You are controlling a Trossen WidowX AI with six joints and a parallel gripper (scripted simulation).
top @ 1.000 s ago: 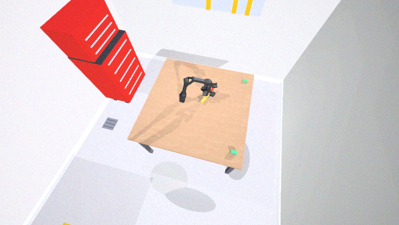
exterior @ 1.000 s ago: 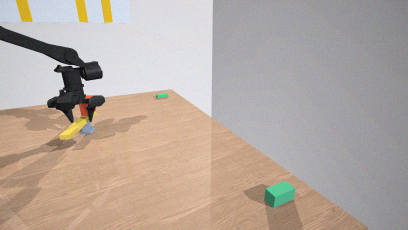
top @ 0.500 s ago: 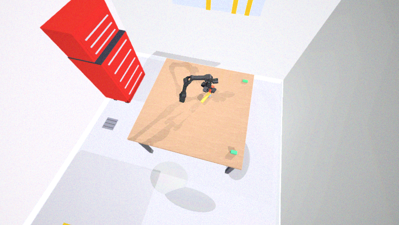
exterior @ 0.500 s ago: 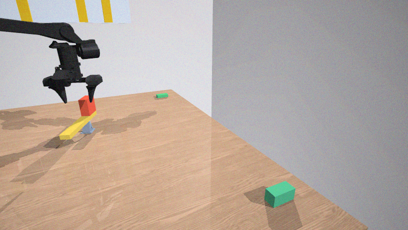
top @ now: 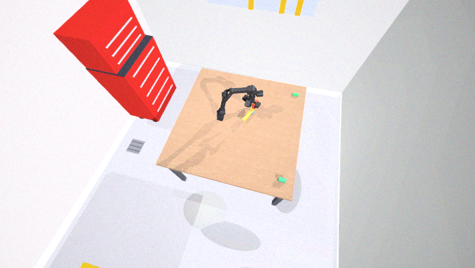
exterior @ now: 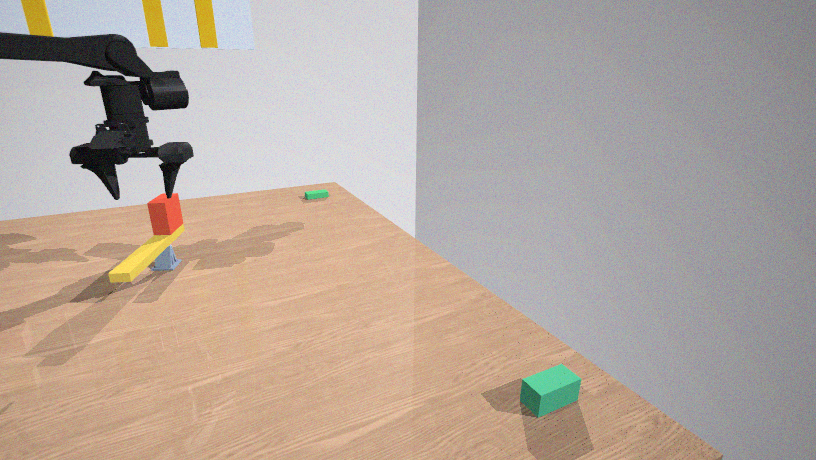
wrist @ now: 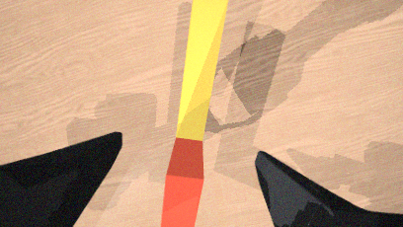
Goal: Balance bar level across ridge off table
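I see one yellow bar [exterior: 145, 256] with red block [exterior: 165, 214] on one ridge [exterior: 165, 260], two green blocks [exterior: 550, 389], my gripper [exterior: 140, 189] released above.

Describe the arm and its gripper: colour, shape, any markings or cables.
The arm is matte black throughout, built of slim rounded links with bulkier cylindrical joints. The gripper has a blocky black body and two fingers tapering to sharp wedge points. No markings, labels or loose cables show.

I'm working in what looks like a workshop: a red tool cabinet [top: 126, 63] beside the wooden worktop [top: 233, 156], bare white walls, yellow-striped panel [top: 266, 6]
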